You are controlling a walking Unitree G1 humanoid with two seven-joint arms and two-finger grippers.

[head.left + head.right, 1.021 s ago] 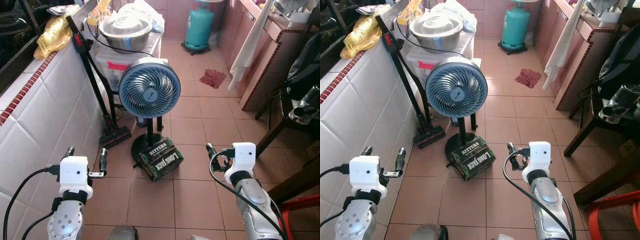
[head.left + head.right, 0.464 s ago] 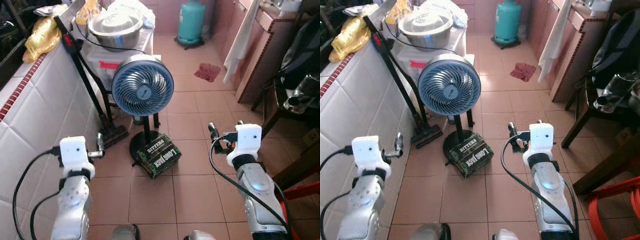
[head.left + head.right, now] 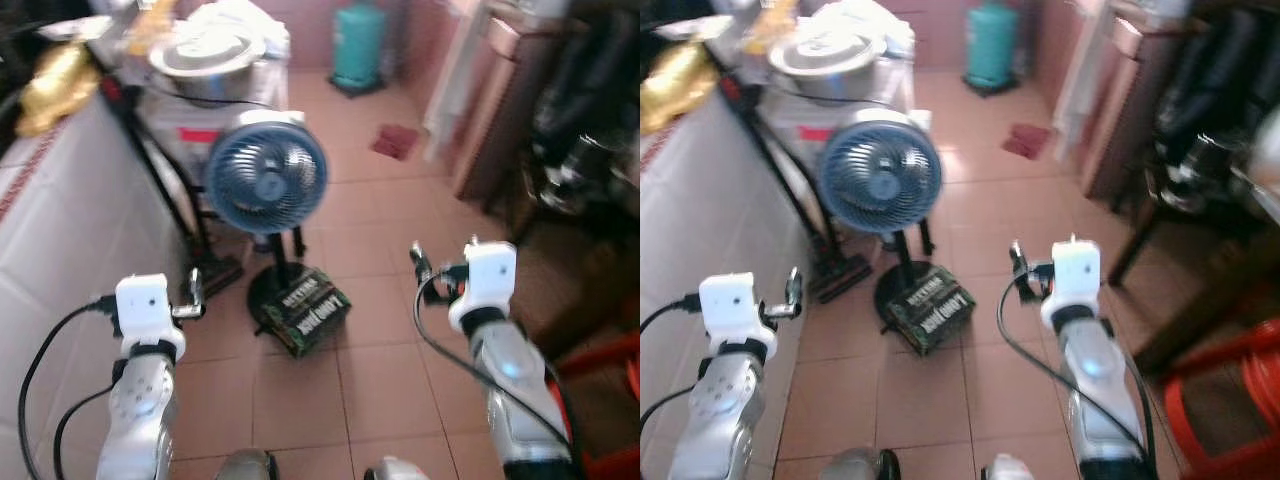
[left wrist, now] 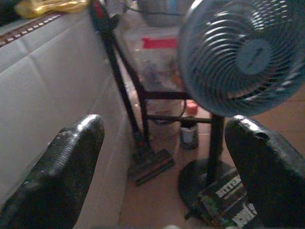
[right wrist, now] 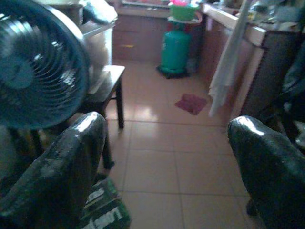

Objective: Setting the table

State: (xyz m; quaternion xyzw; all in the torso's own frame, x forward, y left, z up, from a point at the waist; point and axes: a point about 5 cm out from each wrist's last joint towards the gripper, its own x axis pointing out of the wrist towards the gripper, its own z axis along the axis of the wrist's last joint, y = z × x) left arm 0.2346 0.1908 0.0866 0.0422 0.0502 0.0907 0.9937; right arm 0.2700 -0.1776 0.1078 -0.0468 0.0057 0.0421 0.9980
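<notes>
Terracotta floor tiles [image 3: 390, 230] spread ahead of both raised arms; the head views are blurred. The left hand [image 3: 193, 297] hovers with its fingers [image 4: 66, 176] spread apart and nothing between them, just beside the white tiled counter [image 3: 60, 230]; ahead of it stands a blue pedestal fan [image 3: 266, 180], and a dark printed carton [image 3: 305, 312] lies on the fan's base, between the two hands. The right hand [image 3: 440, 262] is likewise spread and empty, its fingers [image 5: 62, 176] apart; far beyond it a green gas cylinder [image 3: 357, 45] stands by the wall, and a red rag [image 3: 396, 141] lies on the tiles. A steel pot [image 3: 207, 62] sits on a stand behind the fan. No tableware can be made out.
</notes>
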